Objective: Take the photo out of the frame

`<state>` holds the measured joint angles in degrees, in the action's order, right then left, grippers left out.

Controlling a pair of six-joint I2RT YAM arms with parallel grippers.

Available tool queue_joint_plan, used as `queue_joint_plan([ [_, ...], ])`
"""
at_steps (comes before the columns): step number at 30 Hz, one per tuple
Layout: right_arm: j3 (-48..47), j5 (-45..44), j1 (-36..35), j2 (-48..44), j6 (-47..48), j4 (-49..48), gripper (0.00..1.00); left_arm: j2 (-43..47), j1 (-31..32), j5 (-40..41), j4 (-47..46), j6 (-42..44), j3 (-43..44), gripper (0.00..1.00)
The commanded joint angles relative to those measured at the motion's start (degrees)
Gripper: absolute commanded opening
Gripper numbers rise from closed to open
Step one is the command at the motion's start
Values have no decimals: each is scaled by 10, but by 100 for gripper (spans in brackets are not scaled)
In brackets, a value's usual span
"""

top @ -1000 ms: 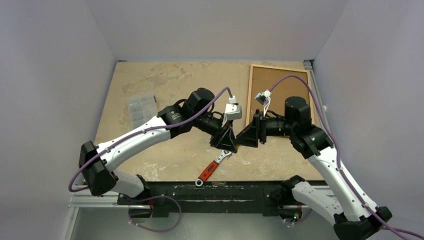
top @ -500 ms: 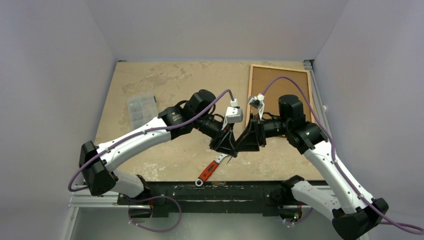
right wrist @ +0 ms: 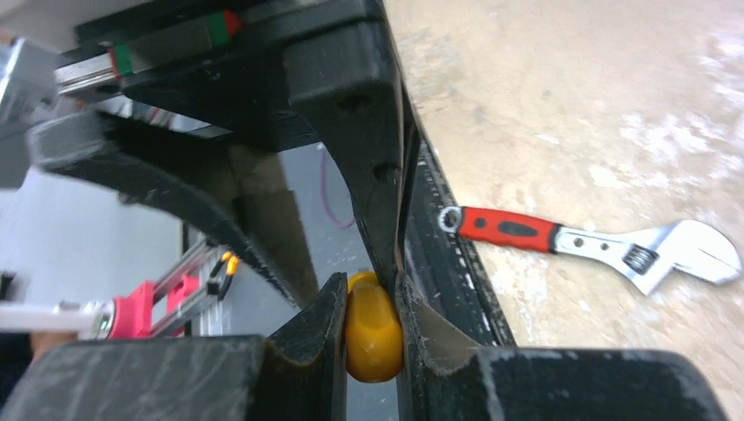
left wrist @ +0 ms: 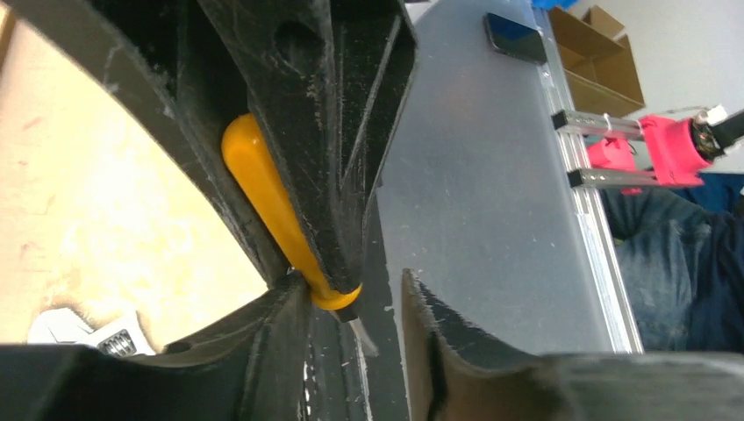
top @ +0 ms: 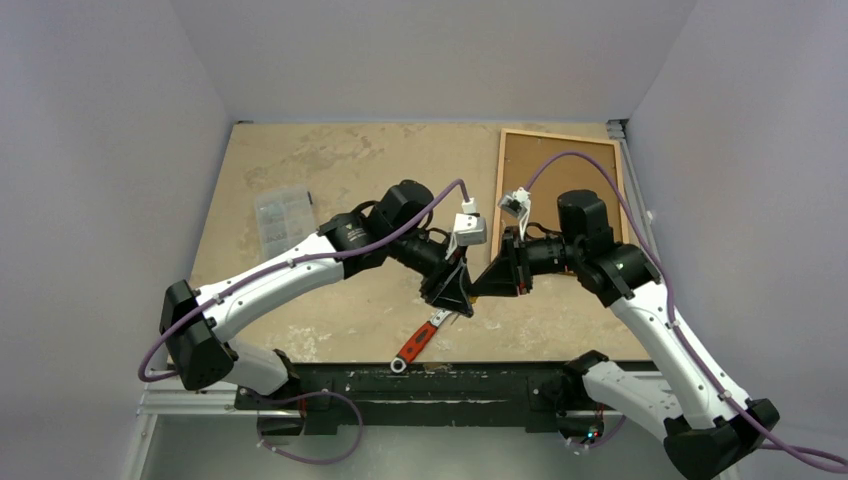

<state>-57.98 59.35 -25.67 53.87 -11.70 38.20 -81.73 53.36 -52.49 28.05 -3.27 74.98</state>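
Seemingly a tool handover: right end effector (right wrist: 368, 298) pinches the yellow handle (right wrist: 373, 338); left end effector (left wrist: 351, 289) gapes narrowly around its tip; next, left should back clear; frame (top: 555, 136) waits beyond.

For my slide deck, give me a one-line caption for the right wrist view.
Right gripper pinching a yellow handle, wrench lying on the table beyond.

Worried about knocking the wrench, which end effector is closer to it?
Left. The left end effector hangs by the head of the wrench; the right end effector is farther off, toward the frame.
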Motion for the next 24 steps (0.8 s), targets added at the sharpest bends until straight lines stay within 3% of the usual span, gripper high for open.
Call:
queue_joint_plan([
  [1,-29,-156,1,-27,-23,16,0,18,-26,54,-39,-37,21,45],
  [4,-35,-312,1,-33,-37,44,0,47,-66,142,-53,-82,16,52],
  [6,-30,-449,1,-40,-67,45,0,92,-93,267,-71,-115,-13,62],
  [10,-7,-689,1,-33,-149,38,0,153,-140,614,-10,-178,-36,87],
  [12,6,-778,1,-16,-179,35,0,169,-146,692,13,-201,-36,99],
  [13,9,-808,2,-7,-193,28,0,176,-146,710,19,-220,-37,100],
  [16,20,-848,5,16,-211,-12,0,181,-149,706,46,-282,-33,100],
  [19,37,-904,13,38,-241,-43,0,175,-153,618,34,-271,-27,100],
  [24,56,-849,33,79,-226,-117,0,128,-153,439,3,-247,-36,98],
])
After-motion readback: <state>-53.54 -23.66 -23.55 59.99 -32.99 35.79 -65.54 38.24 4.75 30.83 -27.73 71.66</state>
